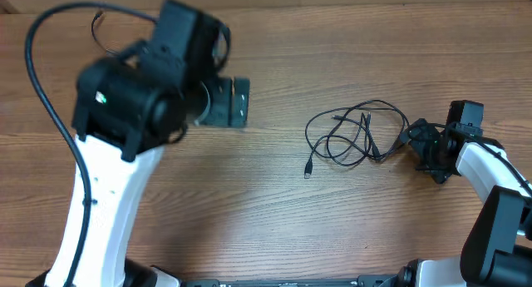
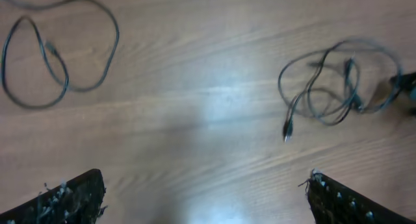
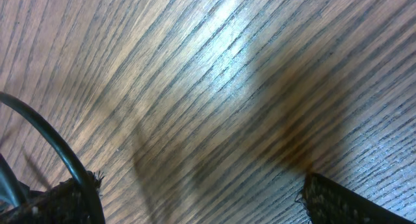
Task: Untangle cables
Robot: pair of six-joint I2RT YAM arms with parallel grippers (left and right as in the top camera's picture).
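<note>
Cables (image 1: 363, 136) lie in two places on the wooden table (image 1: 249, 204), and I read them from the left. In the left wrist view, a loose loop (image 2: 65, 74) of thin black cord sits on its own at the far left, curled over itself and well apart from everything else. In the overhead view the left arm covers most of that spot, so I only catch a thin strand by its upper edge.

The left gripper (image 2: 205, 178) hangs above bare wood between the two groups. Its fingers (image 2: 71, 198) are spread wide with nothing between them.

Right of centre sits the tangled bundle (image 1: 349, 141), several loops of black cord crossing one another. One plug end (image 1: 307, 172) trails out toward its lower left and lies flat on the wood.

At the bundle's right edge is the right gripper (image 3: 200, 180), low over the table with its fingers wide apart and only wood grain between them. In its wrist view a dark strand (image 3: 49, 139) arcs past the left-hand finger; I cannot tell whether the two touch, or which cord it is.
</note>
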